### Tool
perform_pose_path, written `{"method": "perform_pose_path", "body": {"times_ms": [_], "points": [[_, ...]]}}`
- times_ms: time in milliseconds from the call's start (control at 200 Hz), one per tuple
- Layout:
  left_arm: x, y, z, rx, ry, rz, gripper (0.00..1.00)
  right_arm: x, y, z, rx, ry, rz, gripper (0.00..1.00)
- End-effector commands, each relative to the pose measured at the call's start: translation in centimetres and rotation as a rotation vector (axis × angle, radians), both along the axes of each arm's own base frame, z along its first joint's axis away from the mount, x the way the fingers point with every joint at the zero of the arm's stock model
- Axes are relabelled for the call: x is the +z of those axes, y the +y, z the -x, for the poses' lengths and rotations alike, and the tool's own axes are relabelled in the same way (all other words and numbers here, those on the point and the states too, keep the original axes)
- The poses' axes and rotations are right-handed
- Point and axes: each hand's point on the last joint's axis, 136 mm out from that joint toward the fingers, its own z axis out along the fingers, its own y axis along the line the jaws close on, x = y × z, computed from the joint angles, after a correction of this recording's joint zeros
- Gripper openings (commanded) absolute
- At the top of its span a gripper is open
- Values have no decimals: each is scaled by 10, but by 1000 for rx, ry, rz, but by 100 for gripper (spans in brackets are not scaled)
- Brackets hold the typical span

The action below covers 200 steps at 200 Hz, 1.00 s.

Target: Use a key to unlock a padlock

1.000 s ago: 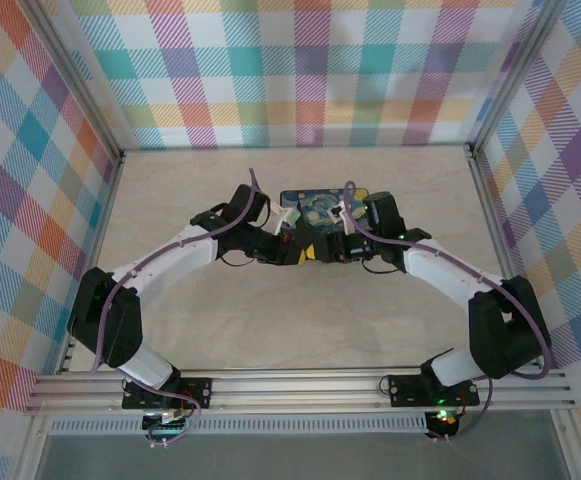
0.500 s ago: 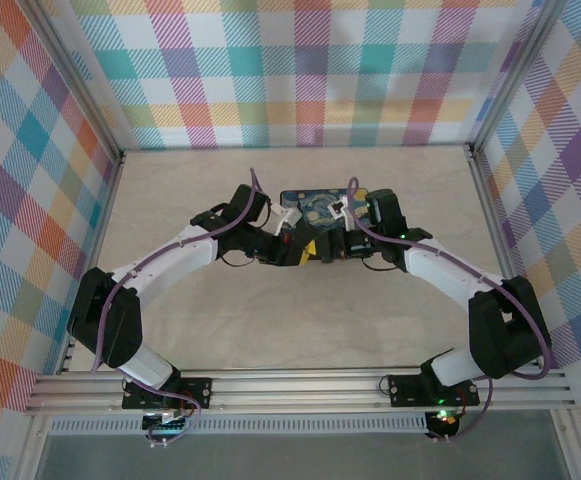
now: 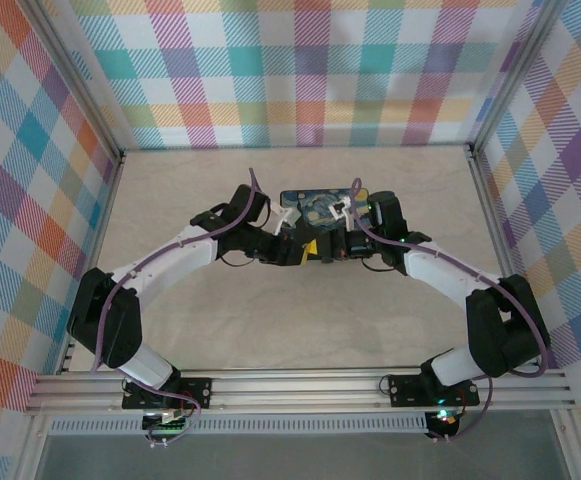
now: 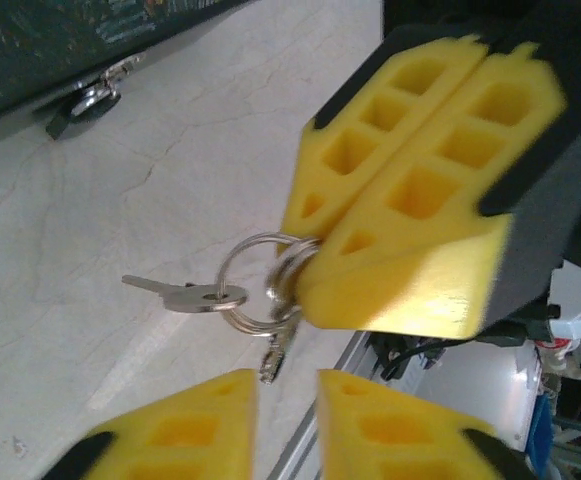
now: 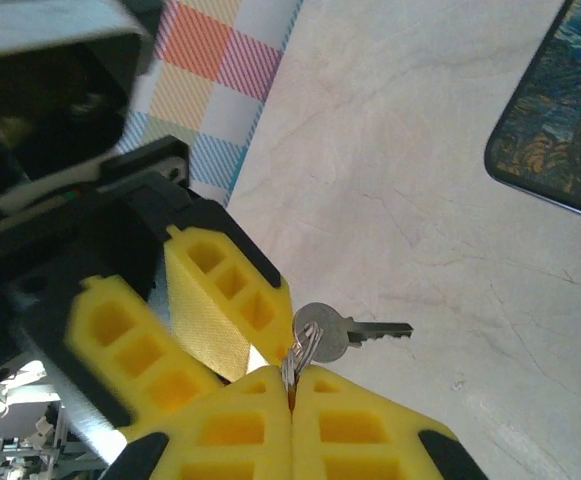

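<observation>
Pale marbled tabletop, plaid walls around. Arms meet mid-table, just beside painted box. Right gripper: fingers pressed together, clamped on key ring. Key hangs on ring, blade pointing sideways; second key dangles below. Left gripper: fingers apart, close under ring, gripping nothing. Padlock at box's front edge, well apart from keys.

open table at both sides, box mid-table, plaid walls hemming round
</observation>
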Motion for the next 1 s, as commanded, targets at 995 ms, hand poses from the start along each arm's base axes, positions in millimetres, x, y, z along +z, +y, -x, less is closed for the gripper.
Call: {"method": "perform_pose_path", "body": {"times_ms": [995], "points": [[-6, 34, -57, 767, 595, 125, 68, 2, 10, -14, 5, -39, -1, 6]]}}
